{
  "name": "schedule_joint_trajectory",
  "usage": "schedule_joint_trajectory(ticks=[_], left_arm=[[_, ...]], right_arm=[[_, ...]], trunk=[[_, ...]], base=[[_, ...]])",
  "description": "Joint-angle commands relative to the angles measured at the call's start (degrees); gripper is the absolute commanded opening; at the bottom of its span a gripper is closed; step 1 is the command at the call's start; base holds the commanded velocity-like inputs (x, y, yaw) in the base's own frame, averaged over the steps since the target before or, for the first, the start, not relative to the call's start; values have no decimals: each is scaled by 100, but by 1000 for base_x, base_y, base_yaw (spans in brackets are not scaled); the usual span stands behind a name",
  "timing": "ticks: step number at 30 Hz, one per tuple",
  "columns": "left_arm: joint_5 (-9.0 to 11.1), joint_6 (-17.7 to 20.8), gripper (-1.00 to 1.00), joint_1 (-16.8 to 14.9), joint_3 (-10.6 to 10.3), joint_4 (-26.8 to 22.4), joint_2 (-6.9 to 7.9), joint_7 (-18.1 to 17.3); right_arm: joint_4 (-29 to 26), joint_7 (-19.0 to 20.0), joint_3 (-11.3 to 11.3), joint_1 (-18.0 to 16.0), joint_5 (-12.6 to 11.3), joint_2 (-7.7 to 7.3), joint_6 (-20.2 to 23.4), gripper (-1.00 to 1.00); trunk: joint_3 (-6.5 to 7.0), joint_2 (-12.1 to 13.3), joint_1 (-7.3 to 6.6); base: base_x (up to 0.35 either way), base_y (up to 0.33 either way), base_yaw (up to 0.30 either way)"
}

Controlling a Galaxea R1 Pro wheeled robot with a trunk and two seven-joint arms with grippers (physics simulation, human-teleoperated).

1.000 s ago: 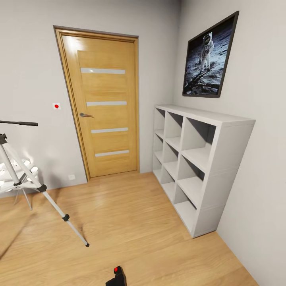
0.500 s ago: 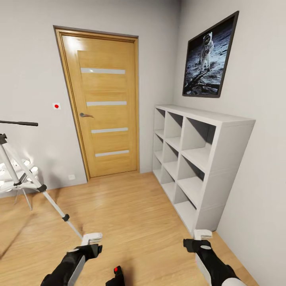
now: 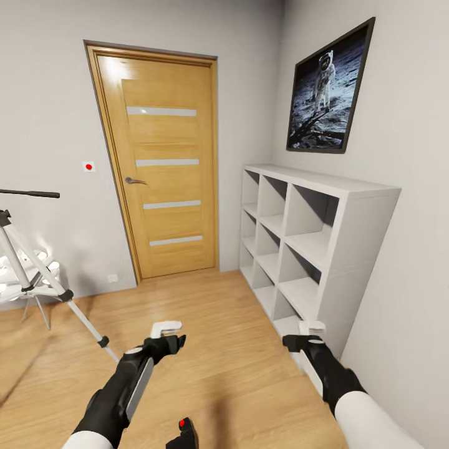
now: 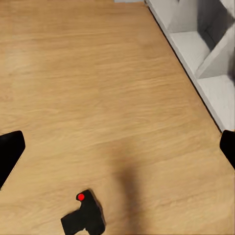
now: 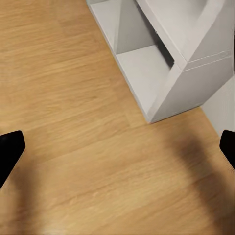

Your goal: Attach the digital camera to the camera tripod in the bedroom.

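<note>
The digital camera lies on the light wood floor at the bottom edge of the head view, black with a red dot on top. In the left wrist view the digital camera sits on the floor beneath my left gripper, whose black fingertips stand far apart. The camera tripod stands at the left, with silver legs and a long black handle. My left gripper hovers open above the floor, forward of the camera. My right gripper is open and empty beside the shelf's near corner.
White cube shelves run along the right wall; their lowest cubbies lie close to my right gripper. A closed wooden door is straight ahead. A ball-cluster lamp stands behind the tripod. An astronaut picture hangs above the shelves.
Both arms came up into the head view and have since reached further forward and up. The camera, the tripod and the view itself have not moved.
</note>
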Motion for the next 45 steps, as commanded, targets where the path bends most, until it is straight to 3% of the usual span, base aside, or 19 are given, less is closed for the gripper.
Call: schedule_joint_trajectory(ticks=[1,2,4,6,9,13,14,18,22,26,29,32,45], left_arm=[[49,133,100,-4,-87,-211,-39,-10],[64,470,100,-7,-377,-638,-140,-31],[97,776,100,-8,-585,-865,-221,-29],[135,919,100,-9,-666,-950,-269,-24],[347,1138,100,-10,-772,-1068,-407,-5],[527,1187,100,-10,-794,-1105,-446,12],[681,1208,100,-10,-803,-1123,-462,22],[765,1216,100,-10,-807,-1131,-468,26],[801,1226,100,-10,-813,-1156,-471,28],[809,1312,100,-10,-821,-1251,-466,32],[827,1805,100,-10,-819,-1520,-444,24],[831,1961,100,-10,-819,-1598,-442,22],[834,2123,100,-11,-811,-1680,-428,12]], right_arm=[[-100,-18,0,-11,-5,4,93,100],[-278,-24,20,-30,16,10,223,100],[-401,-32,41,-39,53,13,298,100],[-460,-32,57,-43,68,10,330,100],[-603,-32,74,-48,87,9,510,100],[-723,-37,78,-49,92,16,723,100],[-927,-41,78,-49,94,19,969,100],[-1120,-46,70,-49,94,19,1121,100],[-1225,-48,59,-49,95,15,1191,100],[-1275,-49,51,-49,95,14,1230,100],[-1294,-49,54,-49,92,19,1245,100],[-1297,-48,54,-49,90,20,1254,100],[-1307,-49,61,-49,86,22,1264,100]], trunk=[[-7,-3,0],[-7,-3,0],[-7,-3,0],[-7,-3,0],[-7,-3,0],[-7,-3,0],[-7,-3,0],[-7,-3,0],[-7,-3,0],[-79,-164,88],[-133,-284,154],[-187,-404,220],[-420,-926,505]], base=[[0,0,0],[0,0,0],[0,0,0],[0,0,0],[0,0,0],[0,0,0],[0,0,0],[0,0,0],[0,0,0],[0,0,0],[0,0,0],[0,0,0],[0,0,0]])
